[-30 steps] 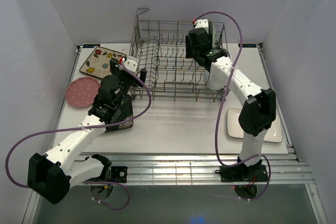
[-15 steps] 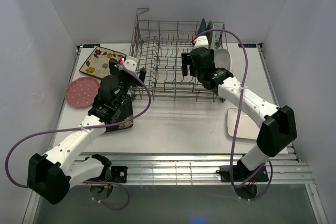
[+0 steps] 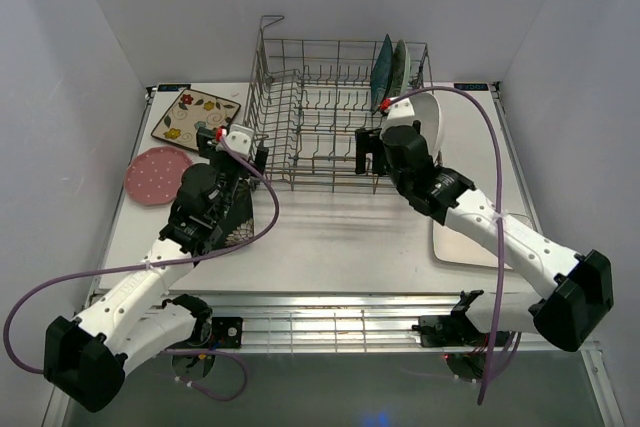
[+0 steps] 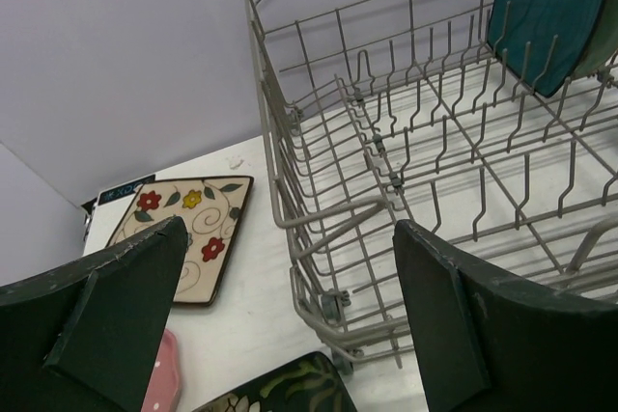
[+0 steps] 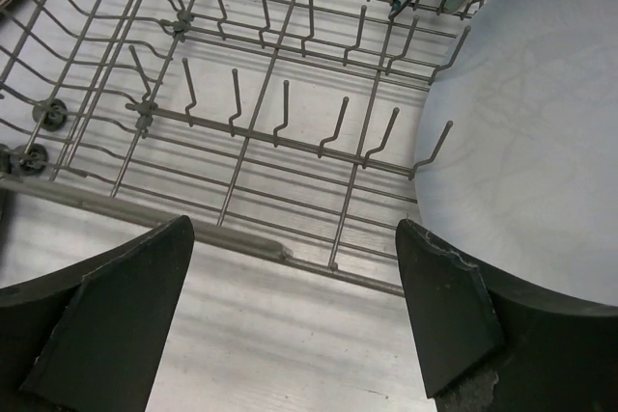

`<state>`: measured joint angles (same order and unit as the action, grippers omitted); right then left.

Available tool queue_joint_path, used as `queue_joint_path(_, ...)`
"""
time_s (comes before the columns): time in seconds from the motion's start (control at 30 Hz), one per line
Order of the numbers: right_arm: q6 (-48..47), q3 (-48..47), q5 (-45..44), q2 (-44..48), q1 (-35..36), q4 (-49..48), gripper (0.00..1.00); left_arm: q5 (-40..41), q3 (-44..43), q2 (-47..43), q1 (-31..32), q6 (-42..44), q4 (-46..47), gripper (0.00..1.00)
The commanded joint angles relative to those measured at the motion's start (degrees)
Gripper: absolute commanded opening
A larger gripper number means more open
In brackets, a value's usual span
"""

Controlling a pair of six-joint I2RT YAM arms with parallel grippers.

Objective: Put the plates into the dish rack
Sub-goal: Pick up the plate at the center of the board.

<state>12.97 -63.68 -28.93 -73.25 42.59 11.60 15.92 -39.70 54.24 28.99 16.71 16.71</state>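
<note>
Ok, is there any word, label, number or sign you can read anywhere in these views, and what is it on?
Dark label strip beside the cream floral square plate: pale print, too blurred to read.
Matching strip behind the right end of the dish rack: too small to read.
No other text, brand or number shows anywhere.

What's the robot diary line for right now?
left hand open, empty | right hand open, empty | dish rack: teal plate, mint-green plate, white oval plate | table: floral plate, pink plate, dark plate, white rectangular plate
</note>
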Motion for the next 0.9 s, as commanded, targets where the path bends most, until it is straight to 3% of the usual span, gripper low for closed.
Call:
queue_joint_path(0.0, 1.8, 2.4, 1.4, 4.2, 1.4, -3.2, 0.91, 1.4, 2.3, -2.8, 0.0, 1.6, 0.9, 0.98)
queue_joint_path(0.47, 9.3, 16.7, 10.7, 15.0, 7.9, -7.9, 0.89, 4.3, 11.2, -12.5, -0.1, 3.4, 3.2, 0.98)
queue_joint_path(0.7, 15.6, 23.9, 15.3, 13.1, 13.5, -18.8, 0.88, 5.7, 15.1, -21.2, 0.0, 5.4, 3.2, 0.98)
queue_joint_path(0.87, 20.6, 26.5, 16.5, 6.5, 16.3, -29.2, 0.88, 7.1, 17.4, -24.1, 0.0, 7.5, 3.3, 0.98)
